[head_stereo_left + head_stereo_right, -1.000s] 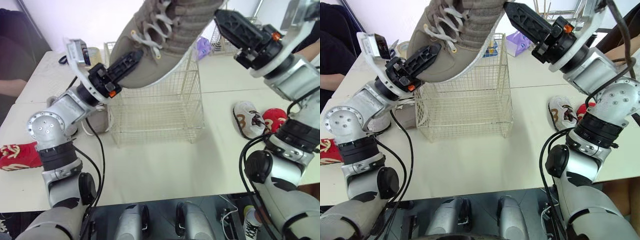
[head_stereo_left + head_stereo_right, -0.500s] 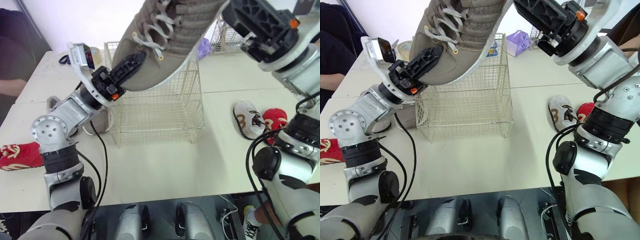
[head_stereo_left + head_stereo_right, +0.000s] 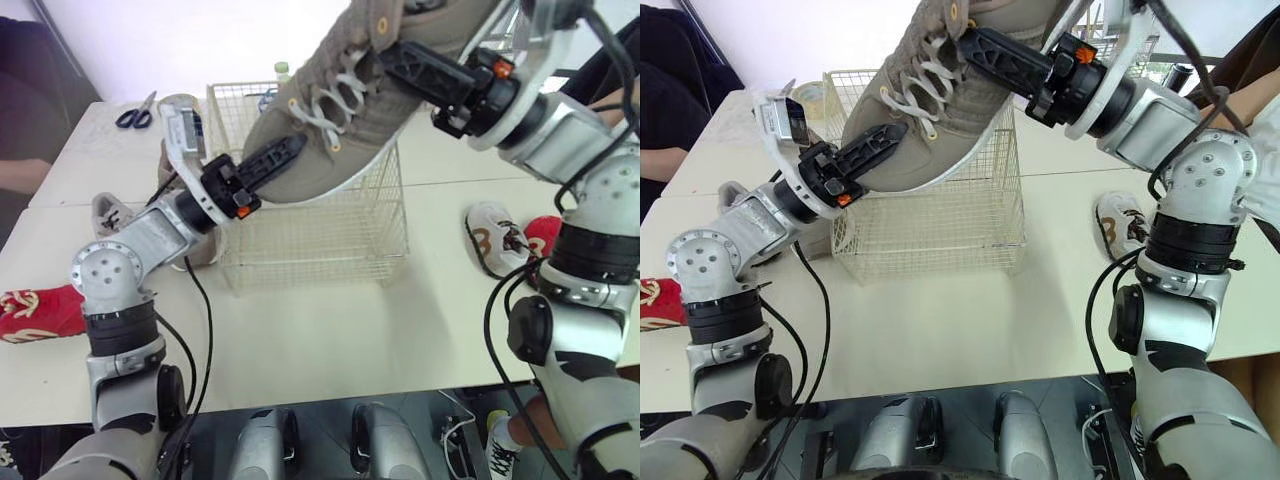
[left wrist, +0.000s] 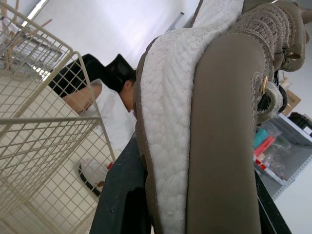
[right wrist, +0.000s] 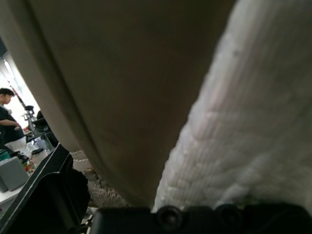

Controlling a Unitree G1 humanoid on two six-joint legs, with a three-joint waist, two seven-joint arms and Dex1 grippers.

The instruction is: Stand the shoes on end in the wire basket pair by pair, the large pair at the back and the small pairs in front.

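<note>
The left end effector (image 3: 285,155) and right end effector (image 3: 400,62) both pinch 1 large shoe (image 3: 340,120), tilted above the wire basket (image 3: 320,225).

Bright, even overhead light; soft shadows on the table (image 3: 330,310); white wall (image 3: 200,40) glares behind.

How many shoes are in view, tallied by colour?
Grey-brown: 2, the held shoe and the half-hidden shoe behind the left arm
Red: 2, the left red shoe and the right red shoe
White: 2, the right white shoe and the pale shoe partly hidden behind the left arm
Total: 6
</note>
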